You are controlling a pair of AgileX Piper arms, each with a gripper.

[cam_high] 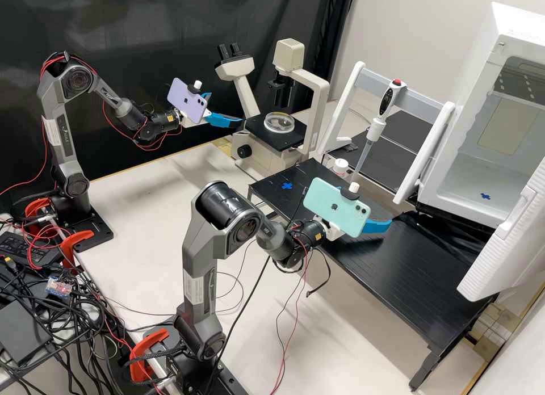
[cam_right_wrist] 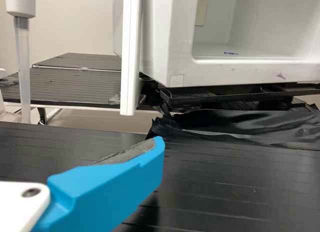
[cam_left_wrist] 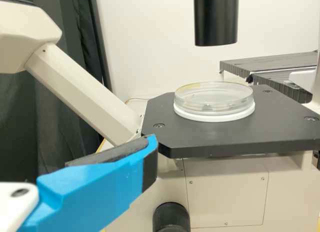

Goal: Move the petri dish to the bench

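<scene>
The clear petri dish (cam_high: 279, 122) with a white base rests on the microscope's black stage. My left gripper (cam_high: 228, 108) is open in front of the stage, apart from the dish, one finger partly behind the phone. In the left wrist view the dish (cam_left_wrist: 214, 100) sits flat on the stage, beyond the left gripper (cam_left_wrist: 154, 144). The black bench (cam_high: 414, 270) carries a blue cross mark (cam_high: 286, 185). My right gripper (cam_high: 373, 206) stands open above this bench, holding nothing. In the right wrist view the right gripper (cam_right_wrist: 160, 144) is over the black surface (cam_right_wrist: 240, 187).
The microscope (cam_high: 254, 148) stands behind the light table (cam_high: 164, 179), its lamp arm above the dish. A pipette (cam_high: 377, 122) hangs on a white stand beside the black bench. At the right is an open white chamber (cam_high: 454, 173), its door swung outward. Cables hang near the right arm.
</scene>
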